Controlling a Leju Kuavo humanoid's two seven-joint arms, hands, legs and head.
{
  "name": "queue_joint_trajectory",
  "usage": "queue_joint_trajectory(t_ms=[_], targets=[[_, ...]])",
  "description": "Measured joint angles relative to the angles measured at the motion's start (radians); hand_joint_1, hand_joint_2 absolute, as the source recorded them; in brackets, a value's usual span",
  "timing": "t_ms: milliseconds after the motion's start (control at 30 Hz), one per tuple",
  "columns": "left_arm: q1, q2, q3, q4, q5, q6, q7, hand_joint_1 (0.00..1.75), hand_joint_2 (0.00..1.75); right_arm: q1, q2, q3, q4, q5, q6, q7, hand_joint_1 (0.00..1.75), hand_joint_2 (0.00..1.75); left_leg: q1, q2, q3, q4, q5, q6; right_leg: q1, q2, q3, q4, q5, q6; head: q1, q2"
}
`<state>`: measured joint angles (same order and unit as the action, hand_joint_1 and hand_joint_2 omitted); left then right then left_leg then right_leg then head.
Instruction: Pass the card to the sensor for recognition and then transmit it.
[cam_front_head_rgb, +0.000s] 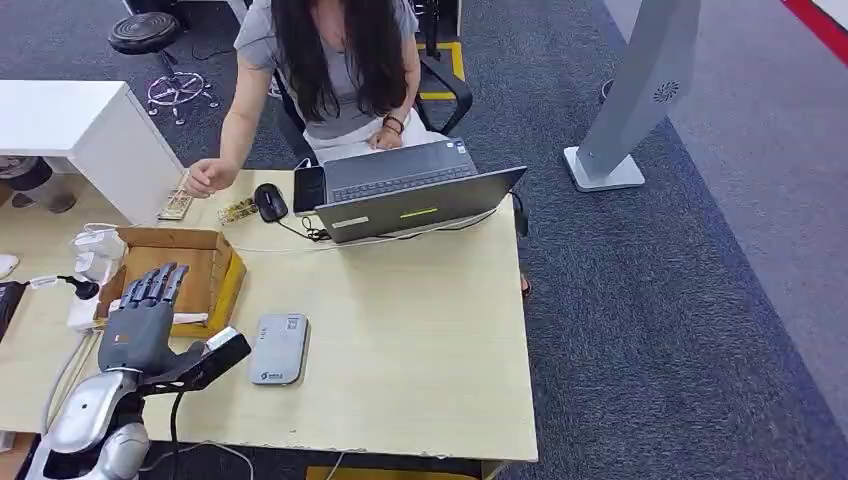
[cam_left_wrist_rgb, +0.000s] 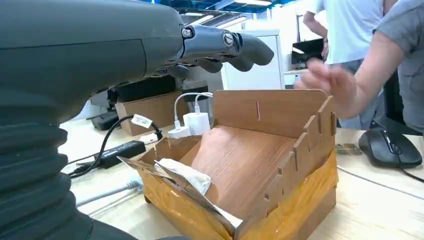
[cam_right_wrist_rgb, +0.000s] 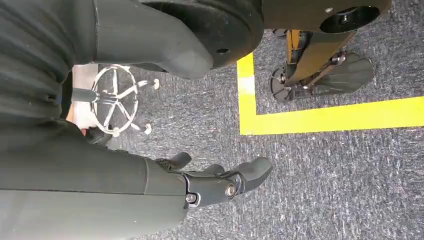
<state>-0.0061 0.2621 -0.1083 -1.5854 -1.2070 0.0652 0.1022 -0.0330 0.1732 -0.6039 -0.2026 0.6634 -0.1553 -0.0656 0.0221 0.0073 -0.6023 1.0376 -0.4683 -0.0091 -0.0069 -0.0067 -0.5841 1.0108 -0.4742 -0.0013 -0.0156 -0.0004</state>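
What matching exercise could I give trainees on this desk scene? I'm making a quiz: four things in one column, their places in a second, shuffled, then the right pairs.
Things:
1. wooden box
2. grey sensor
3. black mouse
4. left hand

Places:
A. beside the open laptop, near the person's hand
B. flat on the table, next to the box, on the side nearer the robot
C. hovering above the box's near edge, fingers spread
D. on the table beside the white chargers

Pairs: 1-D, 2-B, 3-A, 4-C
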Motion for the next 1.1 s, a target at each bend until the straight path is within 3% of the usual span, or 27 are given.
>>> queue_joint_trajectory(t_ms=[633, 867, 1100], targets=[[-0.001, 0.000, 0.034, 0.013, 0.003, 0.000, 0.014, 0.00, 1.75, 0.000, 0.000, -0.008, 0.000, 0.018, 0.005, 0.000, 0.00, 1.75, 0.000, 0.000, 0.000, 0.000, 0.000, 0.000, 0.000, 0.000, 0.000, 0.000, 0.000, 0.000, 0.000, 0.000], [-0.060, 0.007, 0.113, 0.117, 0.009, 0.003, 0.018, 0.00, 1.75, 0.000, -0.003, -0.008, -0.002, 0.049, 0.014, 0.000, 0.00, 1.75, 0.000, 0.000, 0.001, 0.000, 0.000, 0.000, 0.000, 0.000, 0.000, 0.000, 0.000, 0.000, -0.001, 0.000], [-0.080, 0.006, 0.119, 0.160, 0.006, 0.003, 0.018, 0.00, 1.75, 0.000, -0.003, -0.008, -0.003, 0.053, 0.016, 0.003, 0.00, 1.75, 0.000, 0.000, 0.000, 0.000, 0.000, 0.000, 0.000, 0.000, 0.000, 0.000, 0.000, 0.000, -0.001, 0.000]])
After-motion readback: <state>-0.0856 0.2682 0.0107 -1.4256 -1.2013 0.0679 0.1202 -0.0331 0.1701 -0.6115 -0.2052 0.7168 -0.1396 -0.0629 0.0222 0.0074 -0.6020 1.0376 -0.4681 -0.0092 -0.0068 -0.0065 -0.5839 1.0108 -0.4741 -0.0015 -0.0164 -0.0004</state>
